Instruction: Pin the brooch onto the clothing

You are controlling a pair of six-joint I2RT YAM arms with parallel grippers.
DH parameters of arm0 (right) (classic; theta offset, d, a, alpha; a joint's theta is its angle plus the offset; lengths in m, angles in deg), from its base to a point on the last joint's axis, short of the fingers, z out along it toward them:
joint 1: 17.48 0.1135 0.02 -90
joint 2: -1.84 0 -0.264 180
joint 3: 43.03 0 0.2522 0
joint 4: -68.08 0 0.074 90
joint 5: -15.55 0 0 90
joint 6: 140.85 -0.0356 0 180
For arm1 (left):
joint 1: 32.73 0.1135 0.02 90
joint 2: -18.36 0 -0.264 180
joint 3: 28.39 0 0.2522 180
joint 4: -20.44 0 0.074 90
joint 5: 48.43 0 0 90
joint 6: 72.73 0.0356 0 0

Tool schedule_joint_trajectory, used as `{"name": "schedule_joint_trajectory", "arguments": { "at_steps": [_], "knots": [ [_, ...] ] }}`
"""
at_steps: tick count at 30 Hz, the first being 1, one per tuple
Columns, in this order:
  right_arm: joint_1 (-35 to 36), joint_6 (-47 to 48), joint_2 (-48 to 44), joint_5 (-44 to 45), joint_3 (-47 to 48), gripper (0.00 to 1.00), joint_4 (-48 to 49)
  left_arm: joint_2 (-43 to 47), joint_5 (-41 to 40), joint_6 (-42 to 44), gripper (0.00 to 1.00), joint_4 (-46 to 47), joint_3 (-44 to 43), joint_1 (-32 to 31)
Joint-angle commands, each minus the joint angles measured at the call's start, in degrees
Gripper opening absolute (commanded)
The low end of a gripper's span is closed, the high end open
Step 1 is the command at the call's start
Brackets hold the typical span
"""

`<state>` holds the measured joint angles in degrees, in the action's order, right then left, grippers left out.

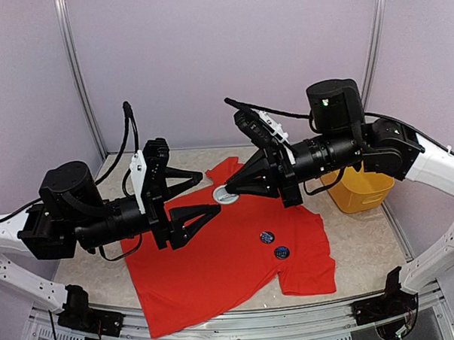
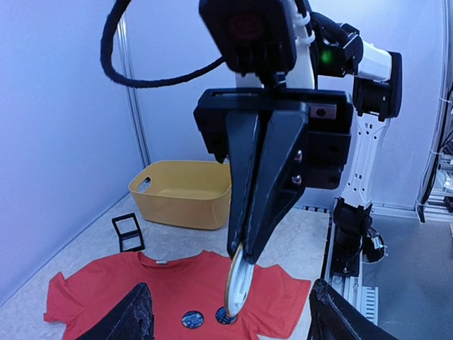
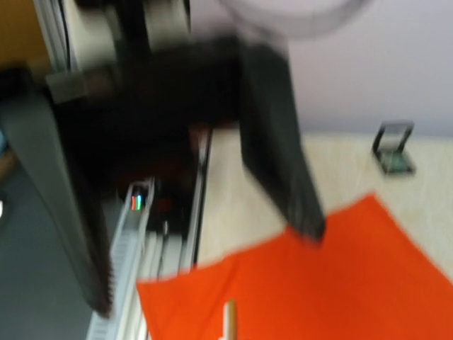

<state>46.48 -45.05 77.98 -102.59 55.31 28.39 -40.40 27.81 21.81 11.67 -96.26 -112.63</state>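
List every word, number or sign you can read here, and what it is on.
Nothing can be read in any view.
Upper round badge on the T-shirt: print too small.
Lower round badge: print too small.
Neck label: too small.
Brooch: no print visible.

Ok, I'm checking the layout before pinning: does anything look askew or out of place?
Only the T-shirt: it lies diagonally on the table, one hem corner at the near edge. The right claw pinches a round white brooch above it; nothing looks spilled or damaged.
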Motion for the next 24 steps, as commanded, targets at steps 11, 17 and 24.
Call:
{"name": "schedule_joint_trajectory", "arguments": {
  "at_steps": [11, 17, 24],
  "knots": [
    [0.65, 9.1, 7.17, -3.05, 7.29, 0.0, -16.78, -4.93, 7.38, -5.67, 0.43, -31.7, -14.12, -0.26],
    [0.77, 8.4, 6.31, -5.05, 6.24, 0.0, -13.76, -4.22, 6.19, -5.31, 0.37, -29.07, -12.67, -0.26],
    [1.6, 8.54, 6.68, -4.96, 6.6, 0.0, -13.58, -4.0, 3.7, -5.24, 0.29, -27.8, -11.74, -0.26]
  ]
}}
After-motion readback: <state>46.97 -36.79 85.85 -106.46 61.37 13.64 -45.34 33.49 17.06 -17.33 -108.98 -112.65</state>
